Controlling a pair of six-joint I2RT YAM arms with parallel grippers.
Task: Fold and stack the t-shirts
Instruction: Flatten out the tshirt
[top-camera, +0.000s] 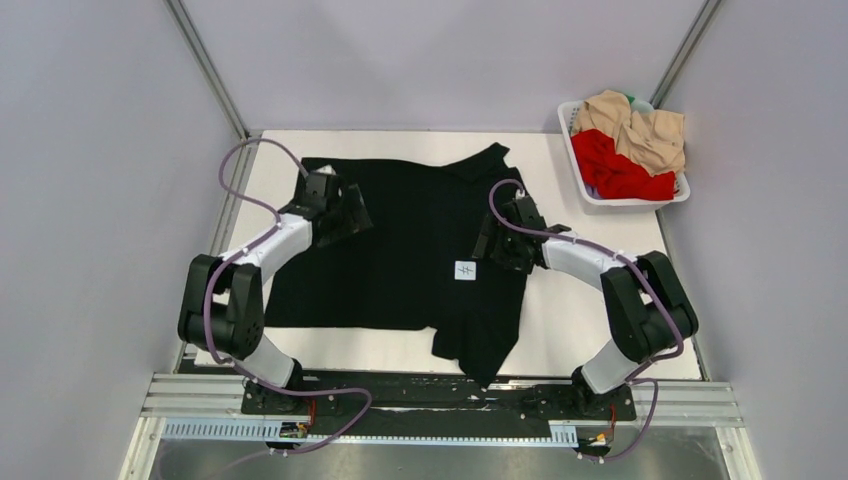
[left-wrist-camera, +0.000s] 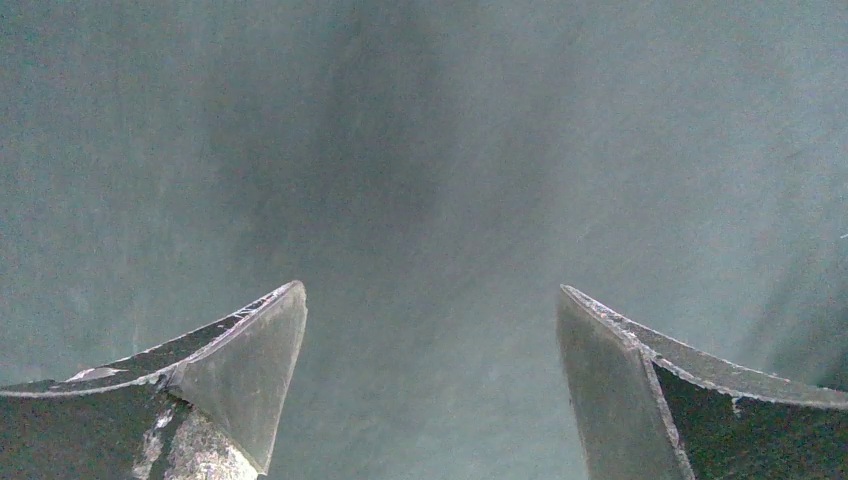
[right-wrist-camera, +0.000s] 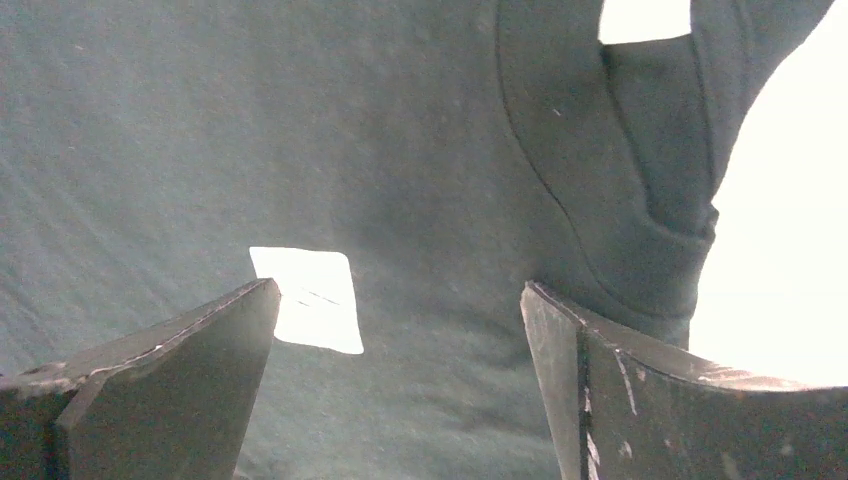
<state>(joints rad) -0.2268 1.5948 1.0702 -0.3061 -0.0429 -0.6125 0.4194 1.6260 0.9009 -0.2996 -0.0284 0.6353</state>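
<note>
Left jaws: apart, nothing between them, low over the left part of the black t-shirt (top-camera: 400, 250) near the desk's (top-camera: 585, 310) left edge; contact with the cloth cannot be told
Black t-shirt: spread flat across the middle of the desk, one sleeve towards the far edge, the other towards the near edge
White tag (top-camera: 465, 270): square, lying on the shirt right of its centre
Right jaws: apart, empty, over the shirt just right of the tag
Basket (top-camera: 578, 168): white plastic, at the desk's far right corner
Red t-shirt (top-camera: 615, 172): crumpled in the basket
Beige t-shirt (top-camera: 640, 130): crumpled, piled on the red one
</note>
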